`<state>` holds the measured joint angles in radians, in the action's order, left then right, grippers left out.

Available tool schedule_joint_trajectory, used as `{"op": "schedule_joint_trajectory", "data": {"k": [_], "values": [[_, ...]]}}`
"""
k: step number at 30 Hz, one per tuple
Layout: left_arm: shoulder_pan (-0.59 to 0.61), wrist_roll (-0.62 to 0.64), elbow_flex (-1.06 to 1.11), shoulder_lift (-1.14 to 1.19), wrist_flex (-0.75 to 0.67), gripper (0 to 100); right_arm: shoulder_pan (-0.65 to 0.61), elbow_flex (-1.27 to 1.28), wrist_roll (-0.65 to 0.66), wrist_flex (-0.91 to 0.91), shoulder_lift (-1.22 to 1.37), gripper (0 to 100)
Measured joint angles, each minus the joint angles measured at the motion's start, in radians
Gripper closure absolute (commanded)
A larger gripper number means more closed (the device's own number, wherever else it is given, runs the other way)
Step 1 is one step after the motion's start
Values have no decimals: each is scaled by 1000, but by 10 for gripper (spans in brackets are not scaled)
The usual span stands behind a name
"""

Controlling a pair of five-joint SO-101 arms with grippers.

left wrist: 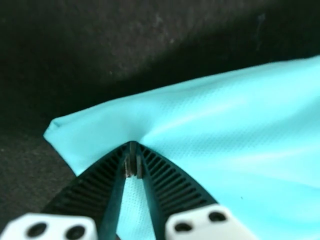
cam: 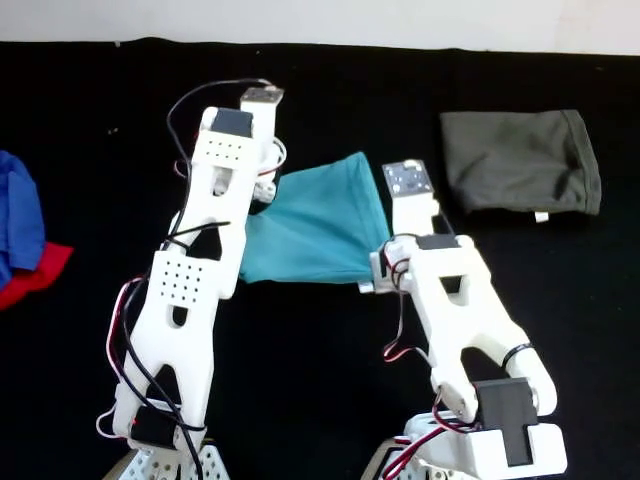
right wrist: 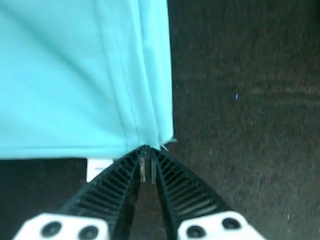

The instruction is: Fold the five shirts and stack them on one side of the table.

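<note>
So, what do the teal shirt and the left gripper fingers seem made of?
Teal shirt: probably a knitted synthetic, matte; a fine mesh of tiny holes shows. Fingers of the left gripper: likely black plastic, matte, with moulded ribs.

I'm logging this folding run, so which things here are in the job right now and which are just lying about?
In the job:
teal shirt, pinched by the left hand and the right hand.

Lying about:
grey shirt, folded, at the far right.
blue cloth and red cloth, bunched at the left edge, likely shirts waiting.
</note>
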<state>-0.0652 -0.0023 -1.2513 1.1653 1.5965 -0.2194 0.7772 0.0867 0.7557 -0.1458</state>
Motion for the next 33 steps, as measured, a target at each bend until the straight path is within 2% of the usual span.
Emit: {"op": "schedule_joint_trajectory", "data": {"k": [6, 10, 14, 18, 22, 28, 33], "values": [[21, -2, -222, -8, 141, 991, 0, 0, 0, 64, -121, 991], [48, -2, -216, -92, 166, 991, 2, 0, 0, 106, -276, 991], [51, -2, 28, -302, 166, 991, 3, -14, 0, 115, -342, 991], [43, -3, 460, -632, 163, 991, 3, -86, 0, 117, -336, 991], [-8, -3, 939, -965, -14, 991, 3, -222, 0, 117, -233, 991], [-112, -3, 1619, -1278, -456, 991, 3, -486, 0, 117, 44, 991], [-121, -3, 1869, -1335, -717, 991, -35, -698, 0, 117, 279, 991]]}}
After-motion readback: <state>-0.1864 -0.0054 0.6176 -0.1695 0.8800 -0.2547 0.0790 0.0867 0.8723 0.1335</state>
